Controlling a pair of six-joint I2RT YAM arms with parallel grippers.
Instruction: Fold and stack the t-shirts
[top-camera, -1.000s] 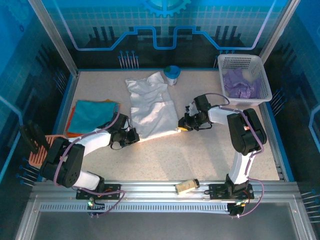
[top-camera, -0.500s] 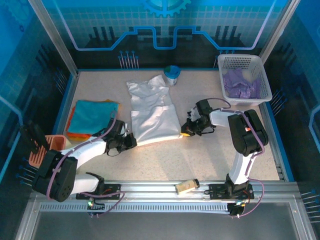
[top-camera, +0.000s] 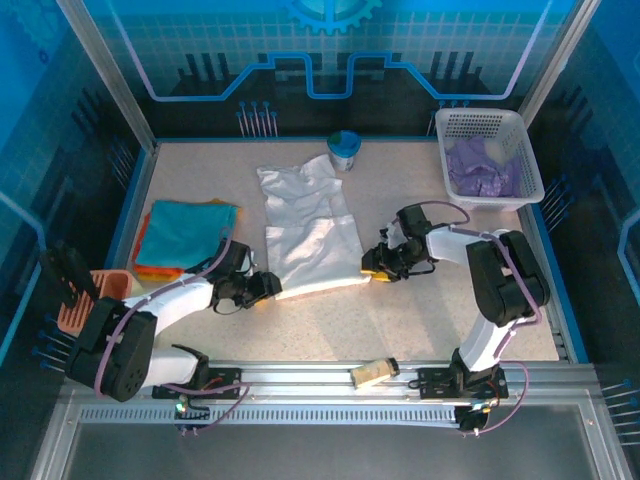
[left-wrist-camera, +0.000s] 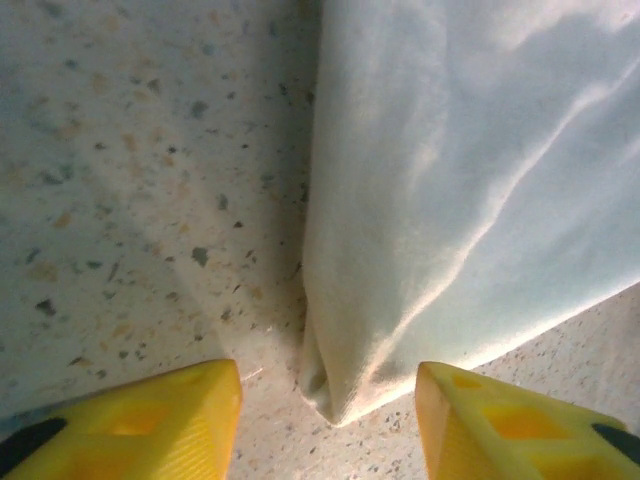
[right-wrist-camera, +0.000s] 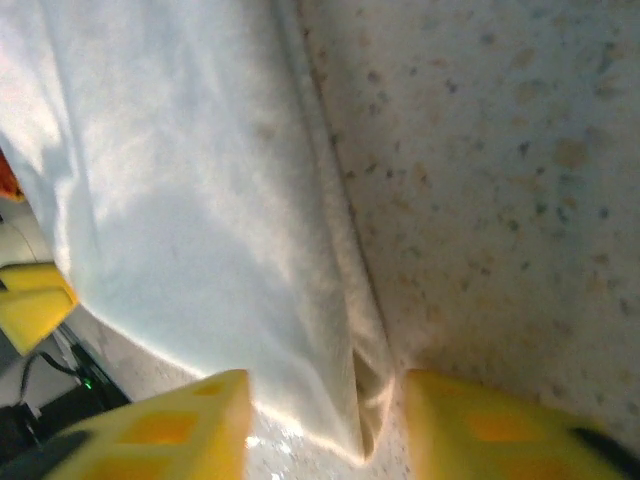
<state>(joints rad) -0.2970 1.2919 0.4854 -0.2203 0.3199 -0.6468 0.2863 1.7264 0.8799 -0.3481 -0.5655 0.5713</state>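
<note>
**Q:** Top external view: where are the t-shirts and the tools?
**A:** The white t-shirt (top-camera: 310, 225) lies spread at mid-worktop (top-camera: 430, 320), its far end bunched near the cup (top-camera: 343, 150). The left tool (top-camera: 268, 288) sits low at the shirt's near left corner. The right tool (top-camera: 375, 268) sits at its near right corner. The teal t-shirt (top-camera: 185, 228) lies folded on the orange t-shirt (top-camera: 143, 264) at the left side, just beyond the salmon-pink tray (top-camera: 85, 300). The pale purple t-shirt (top-camera: 478, 168) lies crumpled in the white lattice basket (top-camera: 480, 123) at far right.

**Q:** Left wrist view: what is the tool's state?
**A:** The yellow fingers (left-wrist-camera: 150, 420) are spread and grip nothing. The white t-shirt's doubled corner rests on the speckled worktop between them, touching neither.

**Q:** Right wrist view?
**A:** The fingers (right-wrist-camera: 170, 430) are likewise spread, with nothing clamped. The shirt's corner lies between them, its tip just beside one finger. Whether they touch cannot be determined.
</note>
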